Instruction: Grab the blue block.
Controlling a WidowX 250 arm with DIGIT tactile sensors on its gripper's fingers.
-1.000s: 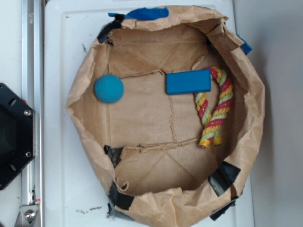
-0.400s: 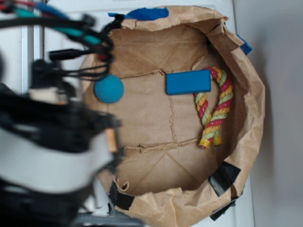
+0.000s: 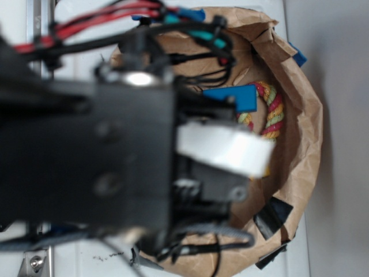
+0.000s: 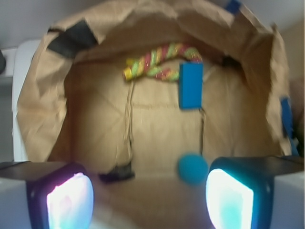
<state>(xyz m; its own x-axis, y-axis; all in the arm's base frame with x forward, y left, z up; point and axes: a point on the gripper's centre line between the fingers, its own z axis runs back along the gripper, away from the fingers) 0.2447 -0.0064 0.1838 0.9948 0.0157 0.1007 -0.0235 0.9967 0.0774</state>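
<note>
Crumpled brown paper bag — smooth flat blue block beside twisted rope; gripper spread.

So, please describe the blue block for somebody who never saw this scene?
Look inside the brown paper bag. On its floor, the blue block lies beside the coloured rope. It is flat and rectangular, unlike the round teal ball.

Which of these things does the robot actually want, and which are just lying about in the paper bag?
Wanted:
blue block
gripper, open and empty

Lying about:
teal ball
rope, touching the block
paper bag they all lie in
</note>
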